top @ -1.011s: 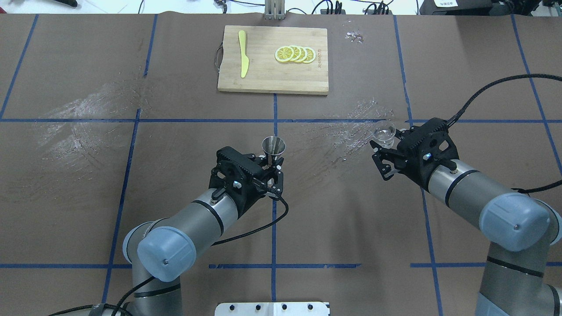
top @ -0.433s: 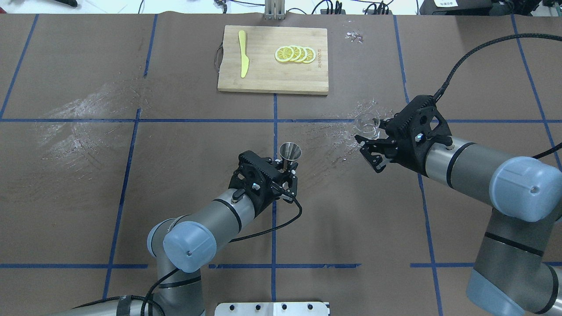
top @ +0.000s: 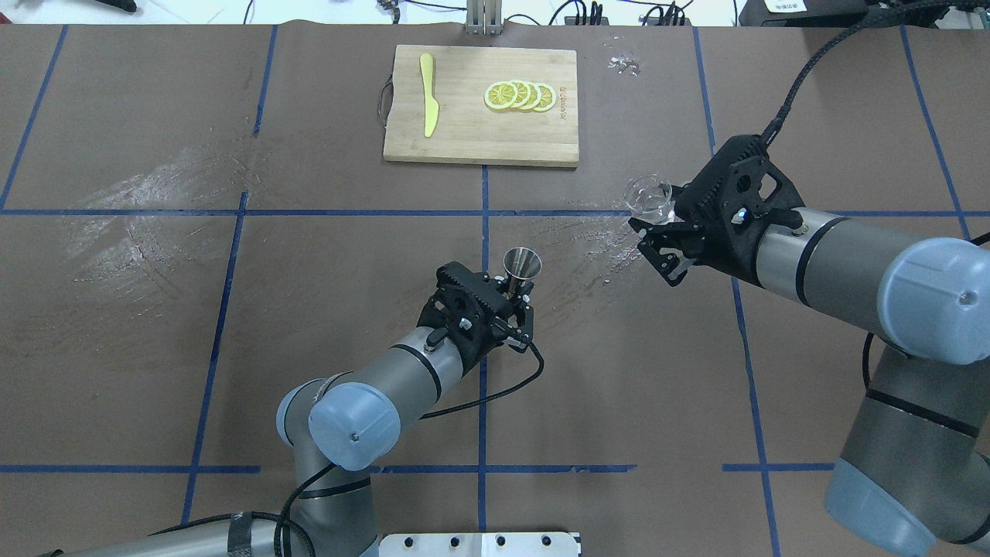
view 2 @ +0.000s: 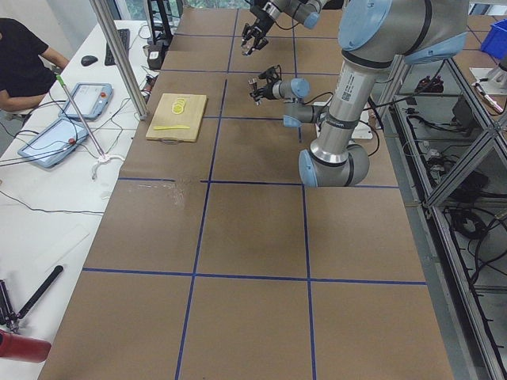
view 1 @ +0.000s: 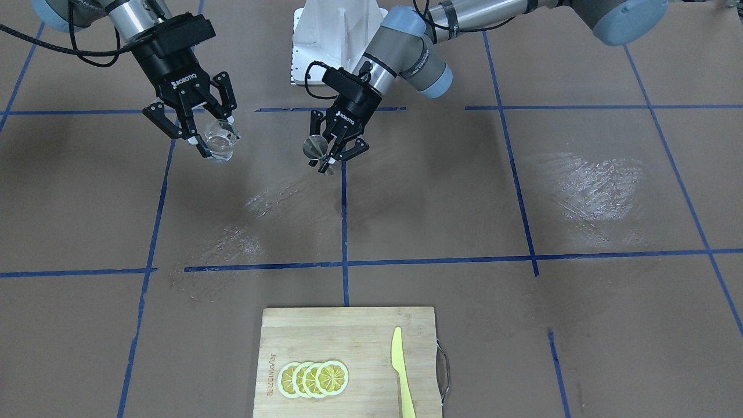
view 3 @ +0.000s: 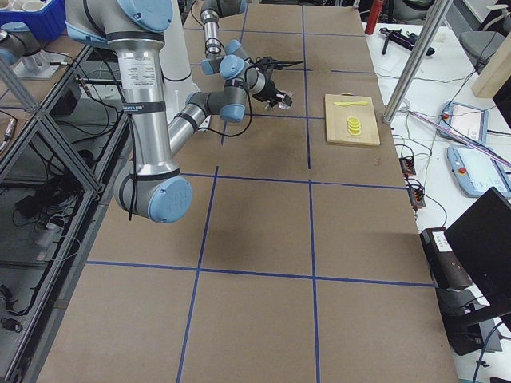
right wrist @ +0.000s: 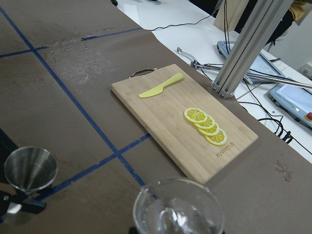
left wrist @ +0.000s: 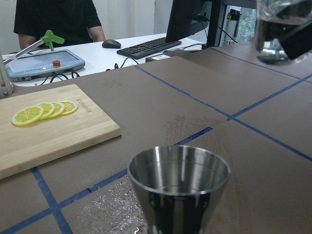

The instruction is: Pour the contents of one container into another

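A steel jigger (top: 522,268) (view 1: 316,148) (left wrist: 179,187) is held upright above the table by my left gripper (top: 517,303), which is shut on its lower cone. A clear glass cup (top: 649,198) (view 1: 221,141) (right wrist: 178,209) holding clear liquid is lifted off the table in my right gripper (top: 663,232), which is shut on it. The cup hangs to the right of the jigger and a bit farther from me, well apart from it. From the right wrist view the jigger (right wrist: 30,169) sits low at the left. The left wrist view shows the cup (left wrist: 282,29) at the upper right.
A wooden cutting board (top: 481,147) lies at the far middle of the table, with a yellow knife (top: 428,94) and several lemon slices (top: 520,96) on it. Whitish smears (top: 147,224) mark the brown mat. Operator tablets (view 2: 55,138) sit past the far edge.
My left gripper has carried the jigger right and a little forward. My right gripper has lifted the glass cup and swung it left and away.
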Tool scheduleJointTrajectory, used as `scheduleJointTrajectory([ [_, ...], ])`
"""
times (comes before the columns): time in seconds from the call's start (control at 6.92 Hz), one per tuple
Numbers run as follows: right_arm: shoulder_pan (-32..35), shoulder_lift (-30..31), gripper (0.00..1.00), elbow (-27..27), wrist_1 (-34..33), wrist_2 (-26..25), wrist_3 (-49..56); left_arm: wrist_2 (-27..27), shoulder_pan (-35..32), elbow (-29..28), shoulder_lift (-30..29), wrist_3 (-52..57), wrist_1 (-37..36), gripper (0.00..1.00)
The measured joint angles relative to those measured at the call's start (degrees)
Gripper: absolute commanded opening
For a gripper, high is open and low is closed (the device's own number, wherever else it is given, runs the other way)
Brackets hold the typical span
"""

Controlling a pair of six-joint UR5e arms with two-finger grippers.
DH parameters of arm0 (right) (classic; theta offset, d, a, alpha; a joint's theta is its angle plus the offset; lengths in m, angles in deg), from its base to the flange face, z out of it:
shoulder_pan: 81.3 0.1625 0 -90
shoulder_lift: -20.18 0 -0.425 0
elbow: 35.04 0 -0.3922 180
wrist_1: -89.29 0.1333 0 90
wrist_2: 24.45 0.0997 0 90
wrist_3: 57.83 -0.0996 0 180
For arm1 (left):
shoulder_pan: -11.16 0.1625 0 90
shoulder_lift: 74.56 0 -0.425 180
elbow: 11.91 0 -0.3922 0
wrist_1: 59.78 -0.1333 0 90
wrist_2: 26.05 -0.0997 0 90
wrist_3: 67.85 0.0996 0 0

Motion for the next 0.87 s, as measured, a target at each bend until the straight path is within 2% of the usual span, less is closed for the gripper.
scheduleJointTrajectory([
  [0.58, -2.6, -6.6, 0.0, -0.1, -9.9, -0.6, 1.2, -0.5, -0.3, -1.4, -2.0, 0.2, 0.0, 0.0],
  [0.87, -4.9, -7.3, 0.0, 0.0, -11.9, -2.0, 2.2, -0.5, -0.7, -1.4, -2.4, 0.2, 0.0, 0.0],
])
